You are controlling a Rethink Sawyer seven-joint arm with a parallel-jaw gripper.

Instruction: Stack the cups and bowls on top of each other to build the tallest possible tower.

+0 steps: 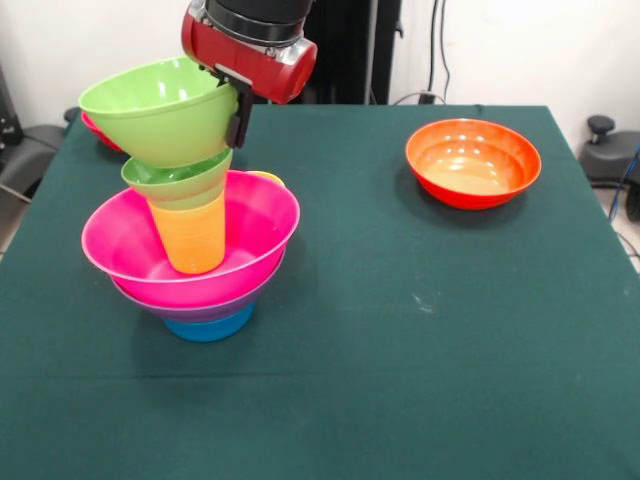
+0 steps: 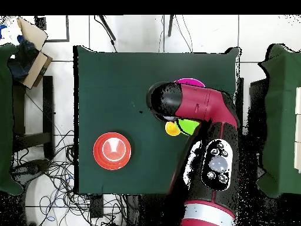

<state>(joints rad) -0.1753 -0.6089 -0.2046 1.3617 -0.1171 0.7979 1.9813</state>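
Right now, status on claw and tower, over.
Claw shut on big lime bowl's rim, bowl tilted just above tower. Orange bowl sits apart, unstacked. Nothing in the way.

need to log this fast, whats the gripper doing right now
gripper: shut on the rim of the big lime green bowl, which it holds tilted just above the tower.

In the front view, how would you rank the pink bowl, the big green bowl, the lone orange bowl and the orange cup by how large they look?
1. Pink bowl, clearly the widest.
2. Big green bowl.
3. Orange bowl.
4. Orange cup, the narrowest.
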